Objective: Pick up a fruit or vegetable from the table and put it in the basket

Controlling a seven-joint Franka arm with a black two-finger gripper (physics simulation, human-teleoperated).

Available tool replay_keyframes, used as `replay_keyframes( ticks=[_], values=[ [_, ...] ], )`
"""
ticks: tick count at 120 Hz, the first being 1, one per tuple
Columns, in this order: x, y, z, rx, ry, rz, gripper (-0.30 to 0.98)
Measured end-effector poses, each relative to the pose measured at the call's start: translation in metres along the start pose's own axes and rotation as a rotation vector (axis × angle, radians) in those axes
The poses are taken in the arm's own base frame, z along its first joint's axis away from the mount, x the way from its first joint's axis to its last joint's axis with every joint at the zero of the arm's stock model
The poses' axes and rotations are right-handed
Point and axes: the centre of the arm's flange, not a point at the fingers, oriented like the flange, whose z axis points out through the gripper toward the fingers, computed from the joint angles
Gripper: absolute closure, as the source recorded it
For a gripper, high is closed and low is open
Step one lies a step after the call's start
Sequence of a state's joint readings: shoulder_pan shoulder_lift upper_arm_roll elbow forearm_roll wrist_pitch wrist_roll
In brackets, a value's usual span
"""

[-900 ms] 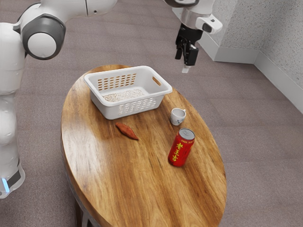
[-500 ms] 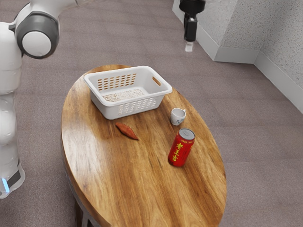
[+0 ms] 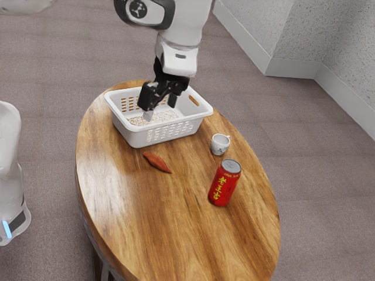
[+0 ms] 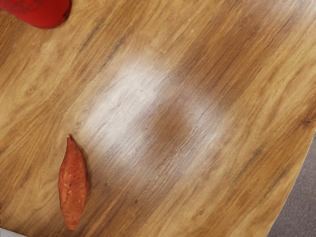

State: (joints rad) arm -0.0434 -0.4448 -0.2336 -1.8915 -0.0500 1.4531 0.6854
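Note:
In the exterior view my black gripper [image 3: 160, 109] hangs in front of the basket's opening, pointing down, its two fingers apart with nothing between them. The reddish-brown sweet potato [image 3: 156, 161] lies on the table, just off the near side of the white basket [image 3: 140, 139], clear of the gripper. In the wrist view the sweet potato [image 4: 74, 185] rests on bare wood, and a sliver of the basket [image 4: 11, 233] shows at a corner.
A red can [image 3: 224, 184] stands upright on the oval wooden table [image 3: 176, 234], with a small white cup [image 3: 220, 144] between it and the basket. The can [image 4: 42, 11] is partly visible in the wrist view too.
My hand has swung from beyond the table toward the exterior view's left and come lower, now over the basket area. The sweet potato, basket, cup and can have stayed put.

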Motion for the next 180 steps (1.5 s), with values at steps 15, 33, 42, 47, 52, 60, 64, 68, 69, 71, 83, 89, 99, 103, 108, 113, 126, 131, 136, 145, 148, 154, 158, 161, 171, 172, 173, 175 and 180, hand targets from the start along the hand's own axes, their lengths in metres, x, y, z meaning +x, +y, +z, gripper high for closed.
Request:
replay_keyframes(
  ticks=[15, 33, 42, 47, 52, 60, 64, 68, 69, 71, 83, 89, 99, 103, 108, 113, 126, 131, 136, 145, 148, 154, 158, 161, 171, 172, 173, 175, 180],
  values=[
    [-0.002, 0.010, 0.003, 0.033, 0.036, 0.065, 0.00],
    [-0.056, -0.011, 0.059, -0.006, 0.029, 0.031, 0.00],
    [-0.063, -0.029, 0.083, -0.038, 0.029, 0.031, 0.00],
    [-0.061, -0.038, 0.095, -0.054, 0.024, 0.038, 0.00],
    [-0.058, -0.044, 0.104, -0.062, 0.023, 0.049, 0.00],
    [-0.053, -0.051, 0.114, -0.068, 0.022, 0.070, 0.00],
    [-0.049, -0.054, 0.119, -0.071, 0.021, 0.081, 0.00],
    [-0.046, -0.057, 0.125, -0.074, 0.019, 0.091, 0.00],
    [-0.045, -0.058, 0.125, -0.074, 0.019, 0.094, 0.00],
    [-0.044, -0.060, 0.127, -0.075, 0.019, 0.099, 0.00],
    [-0.028, -0.076, 0.133, -0.070, 0.024, 0.128, 0.00],
    [-0.018, -0.086, 0.136, -0.072, 0.024, 0.144, 0.00],
    [-0.012, -0.102, 0.153, -0.095, 0.014, 0.150, 0.00],
    [-0.011, -0.107, 0.160, -0.104, 0.009, 0.152, 0.00],
    [-0.010, -0.110, 0.168, -0.111, 0.002, 0.157, 0.00],
    [-0.009, -0.113, 0.176, -0.118, -0.005, 0.163, 0.00],
    [-0.009, -0.114, 0.194, -0.136, -0.019, 0.177, 0.00],
    [-0.011, -0.115, 0.199, -0.141, -0.023, 0.180, 0.00],
    [-0.013, -0.116, 0.204, -0.145, -0.029, 0.182, 0.00],
    [-0.023, -0.121, 0.211, -0.149, -0.044, 0.175, 0.00],
    [-0.026, -0.123, 0.213, -0.149, -0.050, 0.175, 0.00],
    [-0.029, -0.124, 0.217, -0.146, -0.063, 0.179, 0.00],
    [-0.030, -0.125, 0.219, -0.145, -0.071, 0.184, 0.00],
    [-0.030, -0.125, 0.222, -0.145, -0.077, 0.187, 0.00],
    [-0.030, -0.126, 0.231, -0.148, -0.091, 0.196, 0.00],
    [-0.030, -0.126, 0.232, -0.148, -0.092, 0.197, 0.00],
    [-0.030, -0.126, 0.233, -0.149, -0.093, 0.198, 0.00],
    [-0.030, -0.126, 0.235, -0.150, -0.095, 0.199, 0.00],
    [-0.030, -0.126, 0.239, -0.151, -0.098, 0.202, 0.00]
  ],
)
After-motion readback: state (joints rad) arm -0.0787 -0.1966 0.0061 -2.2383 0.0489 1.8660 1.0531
